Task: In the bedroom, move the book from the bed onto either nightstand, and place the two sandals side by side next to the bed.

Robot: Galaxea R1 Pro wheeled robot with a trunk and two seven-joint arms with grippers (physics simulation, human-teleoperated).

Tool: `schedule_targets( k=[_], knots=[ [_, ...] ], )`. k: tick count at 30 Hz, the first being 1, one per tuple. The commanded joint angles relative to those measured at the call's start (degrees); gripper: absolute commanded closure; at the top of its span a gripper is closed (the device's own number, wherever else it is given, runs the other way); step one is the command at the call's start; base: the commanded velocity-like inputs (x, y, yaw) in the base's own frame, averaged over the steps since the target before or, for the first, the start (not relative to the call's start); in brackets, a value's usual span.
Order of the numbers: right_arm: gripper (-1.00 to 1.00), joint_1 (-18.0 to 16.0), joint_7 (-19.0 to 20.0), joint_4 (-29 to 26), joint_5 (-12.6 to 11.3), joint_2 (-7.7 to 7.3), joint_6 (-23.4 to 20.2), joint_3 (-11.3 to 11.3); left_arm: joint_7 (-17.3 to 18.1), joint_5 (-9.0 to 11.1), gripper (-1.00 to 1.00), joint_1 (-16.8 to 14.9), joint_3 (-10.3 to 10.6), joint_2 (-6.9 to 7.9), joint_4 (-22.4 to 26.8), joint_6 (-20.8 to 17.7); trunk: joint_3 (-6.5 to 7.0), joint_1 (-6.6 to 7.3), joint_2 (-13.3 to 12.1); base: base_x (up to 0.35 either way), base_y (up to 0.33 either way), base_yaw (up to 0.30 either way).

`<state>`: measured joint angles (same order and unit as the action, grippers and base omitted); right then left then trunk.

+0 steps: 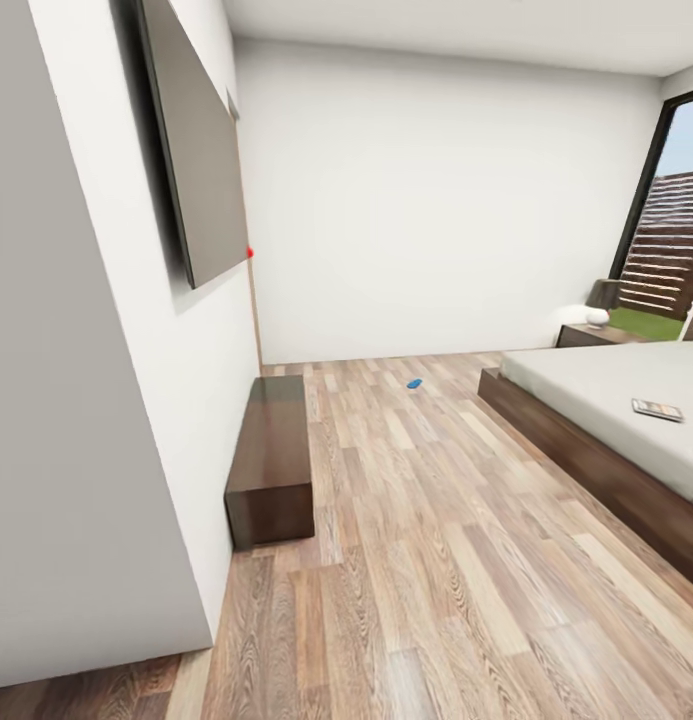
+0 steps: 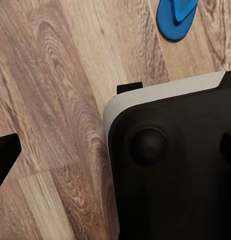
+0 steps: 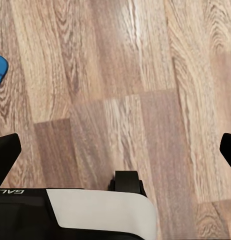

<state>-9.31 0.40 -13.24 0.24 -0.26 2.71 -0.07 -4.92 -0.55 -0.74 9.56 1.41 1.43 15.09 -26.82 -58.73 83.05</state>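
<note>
Blue sandal (image 1: 414, 384) sits alone on the floor (image 1: 436, 560), well away from the bed (image 1: 626, 400), and the book (image 1: 657, 409) is on the mattress, so basically nothing's done. Another sandal (image 2: 177, 17) lies under the left arm. Both sets of fingers look spread, holding nothing.

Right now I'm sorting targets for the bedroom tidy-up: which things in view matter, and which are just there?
Job: book on the bed; far sandal; near sandal; nightstand.

Just there: low bench, wall panel, lamp.
</note>
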Motion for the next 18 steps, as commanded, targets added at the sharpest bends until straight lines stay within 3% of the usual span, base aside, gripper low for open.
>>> schedule_targets(
  k=[1,11,18],
  knots=[
    [-1.00,-0.1,0.0,0.1,0.0,0.00,0.2,0.0,-0.3,-0.1,-1.00,0.0,0.5,0.00,0.0,0.2,-0.06,0.00,0.0,0.000,0.009,-0.163],
    [-1.00,0.0,0.0,0.1,0.0,0.00,0.2,0.0,-0.3,-0.1,-1.00,0.0,0.5,0.00,0.0,0.1,-0.06,0.00,0.0,0.000,0.050,-0.194],
    [-1.00,0.0,0.0,0.1,0.0,0.00,0.2,0.0,-0.3,-0.1,-1.00,0.0,0.5,0.00,0.0,0.2,-0.06,0.00,0.0,0.000,0.058,-0.100]
  ],
)
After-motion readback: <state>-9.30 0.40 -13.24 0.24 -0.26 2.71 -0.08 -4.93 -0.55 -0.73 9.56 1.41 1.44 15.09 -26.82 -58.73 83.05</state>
